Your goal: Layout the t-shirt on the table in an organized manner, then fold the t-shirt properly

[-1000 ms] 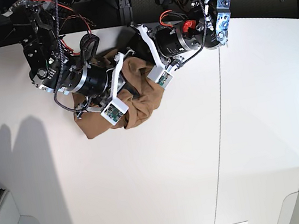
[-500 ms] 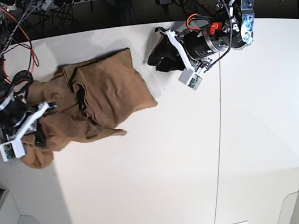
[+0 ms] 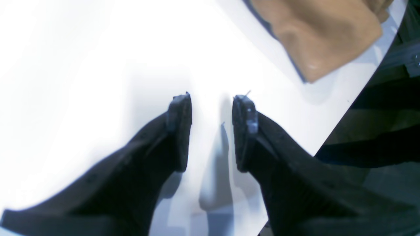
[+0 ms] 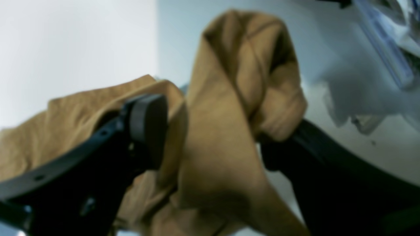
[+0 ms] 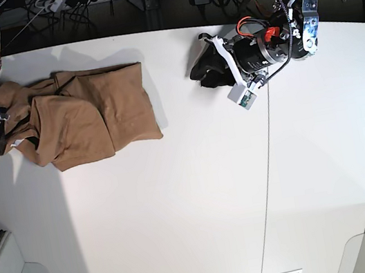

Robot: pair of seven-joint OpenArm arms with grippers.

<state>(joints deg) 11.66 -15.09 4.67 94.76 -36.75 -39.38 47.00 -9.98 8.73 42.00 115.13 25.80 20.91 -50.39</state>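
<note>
The shirt (image 5: 77, 115) now lies stretched along the far left of the table (image 5: 199, 196), no longer the tight bundle it was a second ago under both arms at the back edge. It is drawn out sideways but still rumpled, with folds doubled over near its left end.

The right gripper (image 4: 210, 137) has carried that end out to the table's left edge; its jaws now stand apart, with cloth still draped between and over them, so the release looks only just begun.

The left gripper (image 3: 210, 131) has pulled clear to the right and hovers over bare table, jaws apart and empty, well away from the shirt's corner.

Judgement: layout is under way, not finished; sleeves and hem still need spreading before any fold.
</note>
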